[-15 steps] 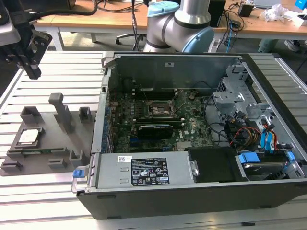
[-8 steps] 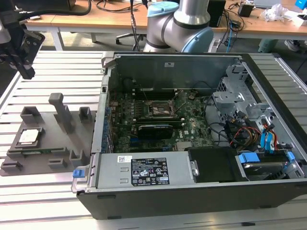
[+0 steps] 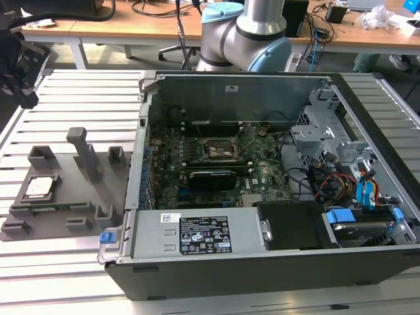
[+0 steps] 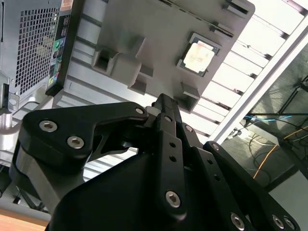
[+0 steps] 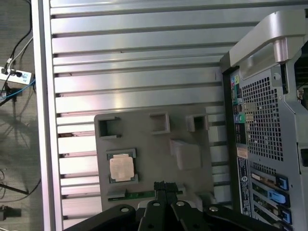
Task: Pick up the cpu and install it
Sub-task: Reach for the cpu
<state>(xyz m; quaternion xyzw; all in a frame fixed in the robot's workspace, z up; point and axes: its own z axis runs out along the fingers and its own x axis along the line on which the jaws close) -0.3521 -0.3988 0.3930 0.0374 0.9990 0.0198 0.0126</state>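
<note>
Exterior view, lower left of frame: the fixture plate (image 3: 65,187) lies on the slotted table (image 3: 79,98), with the cpu (image 3: 39,187) in a pocket at its left end (lying flat). The open computer case (image 3: 262,272) fills centre and right. Inside it, the socket frame (image 3: 220,149) sits above the expansion card (image 3: 211,177), and the power supply (image 3: 197,234) lies below both.

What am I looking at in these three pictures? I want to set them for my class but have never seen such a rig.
It is a robot arm set up at an open computer case lying on a slatted metal table. The exterior view is from a camera off the arm; both wrist views come from cameras riding on it, looking past its black end effector. Beside the case lies a grey tray, and the cpu, a small silvery square, sits in one pocket. The end effector is shut, holds nothing and hangs above the tray.
</note>
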